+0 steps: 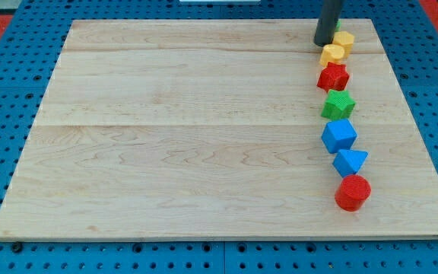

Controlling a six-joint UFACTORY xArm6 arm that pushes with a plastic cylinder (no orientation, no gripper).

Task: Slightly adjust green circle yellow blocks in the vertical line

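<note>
Tip (323, 43) of my rod touches yellow block (332, 54); green circle (337, 25) mostly hidden behind it.

Two yellow blocks (338, 47), two red blocks (333, 77), two blue blocks (339, 135), one green star (338, 104), and a green sliver (337, 25).

Probably a lab: wooden board (204, 137) on blue pegboard (6, 114).

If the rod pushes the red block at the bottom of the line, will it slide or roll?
The red block looks round but sits flat on the wooden board, so it would probably slide rather than roll. It looks small and rigid, likely light. An off-centre push might spin it toward the blue triangle nearby. My tip is far off, near the yellow blocks.
</note>
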